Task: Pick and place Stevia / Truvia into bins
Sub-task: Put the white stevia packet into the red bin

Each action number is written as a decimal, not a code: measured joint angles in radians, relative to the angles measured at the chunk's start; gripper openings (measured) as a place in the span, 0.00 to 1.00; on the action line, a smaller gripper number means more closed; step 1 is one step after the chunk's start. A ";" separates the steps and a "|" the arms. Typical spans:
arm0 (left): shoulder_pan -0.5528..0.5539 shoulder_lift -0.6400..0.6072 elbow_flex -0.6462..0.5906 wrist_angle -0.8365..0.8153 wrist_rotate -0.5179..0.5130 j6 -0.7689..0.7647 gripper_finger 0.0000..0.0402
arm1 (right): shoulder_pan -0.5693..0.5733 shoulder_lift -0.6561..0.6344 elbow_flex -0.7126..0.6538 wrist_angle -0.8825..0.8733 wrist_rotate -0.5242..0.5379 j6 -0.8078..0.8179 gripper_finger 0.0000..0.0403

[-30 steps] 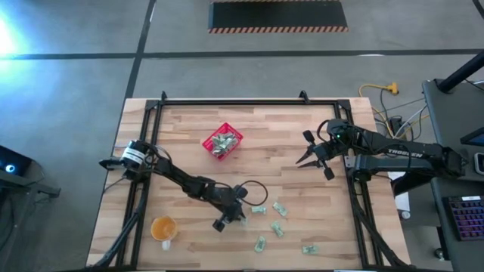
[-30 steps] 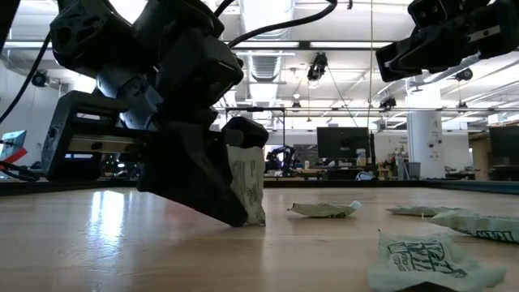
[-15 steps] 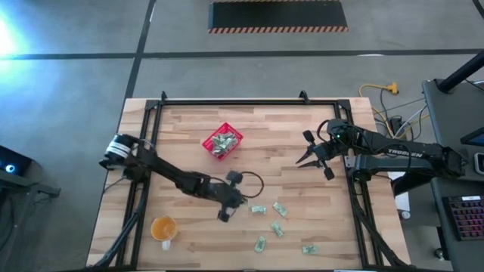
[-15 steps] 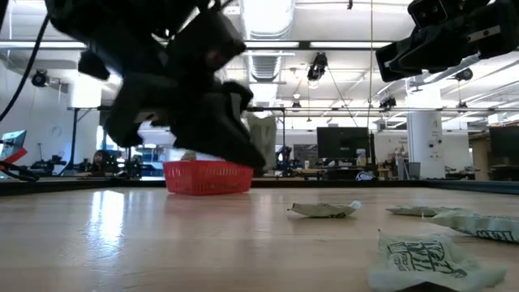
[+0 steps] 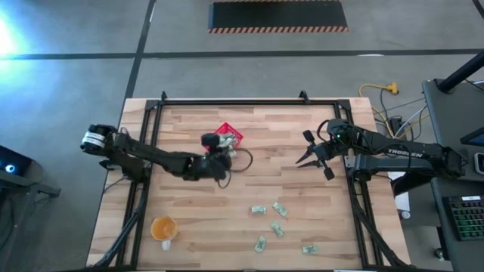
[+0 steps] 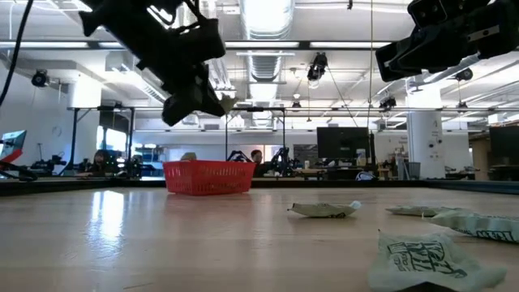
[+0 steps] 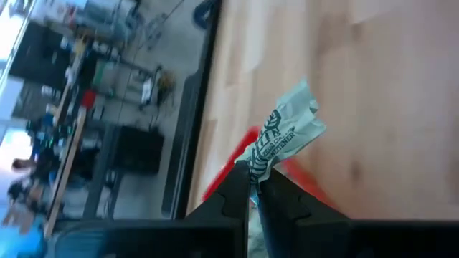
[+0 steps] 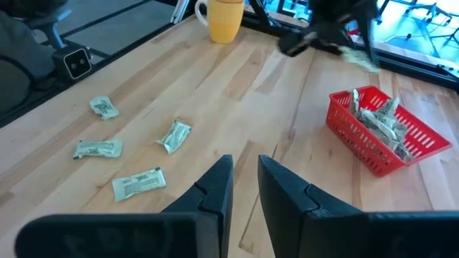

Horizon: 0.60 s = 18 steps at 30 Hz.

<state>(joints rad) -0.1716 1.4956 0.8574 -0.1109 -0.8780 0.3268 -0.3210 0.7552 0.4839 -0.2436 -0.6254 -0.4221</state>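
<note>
My left gripper (image 5: 225,147) hangs above the near side of the red basket (image 5: 231,133), shut on one pale green and white Stevia packet (image 7: 287,132). In the low view it is high over the basket (image 6: 208,177). The basket holds several packets (image 8: 380,118). Several loose packets (image 5: 277,219) lie flat on the table toward the near edge. My right gripper (image 5: 306,156) waits nearly shut above the table's right part, touching nothing. My left gripper pinches the packet by one crumpled end (image 7: 259,163) between its two fingertips (image 7: 240,183). The rest of the packet sticks out past the fingertips, lifted clear of the table and the basket.
An orange cup (image 5: 163,227) stands near the table's near left corner. A black frame rail (image 5: 227,102) runs along the far edge and down both sides. Loose packets lie close in the low view (image 6: 430,259) and in the right wrist view (image 8: 140,183).
My left gripper has risen from the table beside the loose packets with one packet in its shut fingers. It has swung up and toward the far edge, ending over the red basket's near side. The packet has been lifted clear of the table.
</note>
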 joint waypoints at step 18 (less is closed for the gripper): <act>0.235 0.079 -0.002 -0.055 0.058 -0.033 0.11 | 0.000 0.000 0.000 0.016 0.000 -0.008 0.14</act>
<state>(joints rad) 0.0632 1.5747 0.8558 -0.1659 -0.8195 0.2939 -0.3207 0.7555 0.4835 -0.2279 -0.6254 -0.4301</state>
